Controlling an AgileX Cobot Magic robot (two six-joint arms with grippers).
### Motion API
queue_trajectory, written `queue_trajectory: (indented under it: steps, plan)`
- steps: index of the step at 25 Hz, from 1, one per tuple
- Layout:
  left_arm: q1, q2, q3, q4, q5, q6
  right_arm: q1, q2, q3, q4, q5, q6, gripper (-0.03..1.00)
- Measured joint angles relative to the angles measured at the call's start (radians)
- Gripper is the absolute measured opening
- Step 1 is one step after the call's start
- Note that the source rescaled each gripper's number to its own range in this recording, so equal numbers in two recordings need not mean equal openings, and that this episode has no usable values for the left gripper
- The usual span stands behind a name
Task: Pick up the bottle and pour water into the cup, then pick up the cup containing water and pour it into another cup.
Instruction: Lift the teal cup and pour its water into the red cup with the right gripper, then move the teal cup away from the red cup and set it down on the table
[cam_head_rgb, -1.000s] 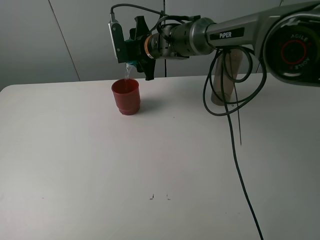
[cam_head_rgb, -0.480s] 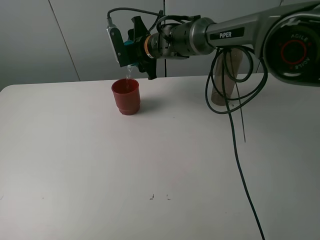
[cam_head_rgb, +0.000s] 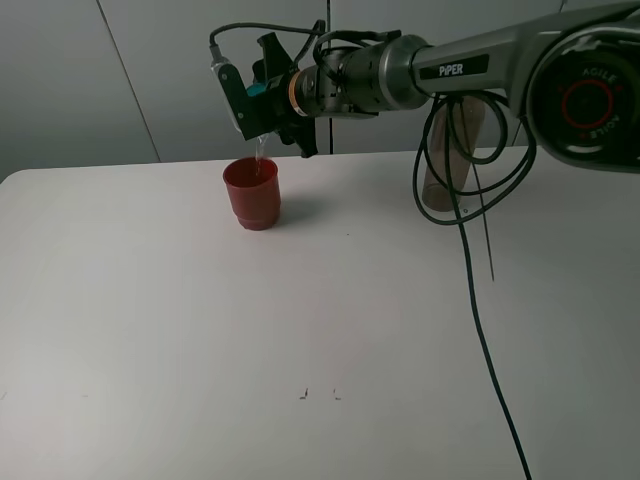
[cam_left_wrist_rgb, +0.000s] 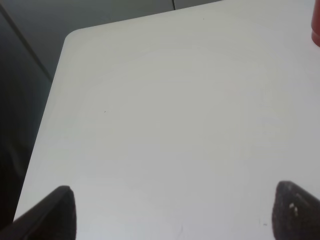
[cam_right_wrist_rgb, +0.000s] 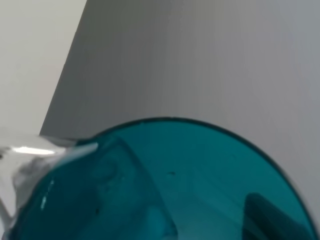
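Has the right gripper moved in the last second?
Yes. The right gripper has rolled further above the red cup, tipping the teal cup more.

Entry 1: the brand mark "PiPER" (cam_head_rgb: 462, 68), white letters on a dark plate, stands on the grey arm link (cam_head_rgb: 520, 45) directly behind the right gripper (cam_head_rgb: 253, 98), on the side away from its fingertips.

Entry 2: farther back along the same arm, the black joint housing (cam_head_rgb: 548, 70) carries curved lettering (cam_head_rgb: 592, 82) around a red ring (cam_head_rgb: 568, 102). "AGILE" is legible; the rest is too small to read.
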Motion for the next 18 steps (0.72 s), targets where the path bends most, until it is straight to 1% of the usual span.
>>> queue_trajectory:
  steps: [6, 12, 18]
  plan:
    - [0.000, 0.000, 0.000, 0.000, 0.000, 0.000, 0.006, 0.000, 0.000, 0.000, 0.000, -0.033, 0.03]
    - [0.000, 0.000, 0.000, 0.000, 0.000, 0.000, 0.018, 0.000, 0.000, 0.000, -0.002, -0.039, 0.03]
    - [0.000, 0.000, 0.000, 0.000, 0.000, 0.000, 0.024, 0.000, 0.000, -0.026, -0.002, -0.041, 0.03]
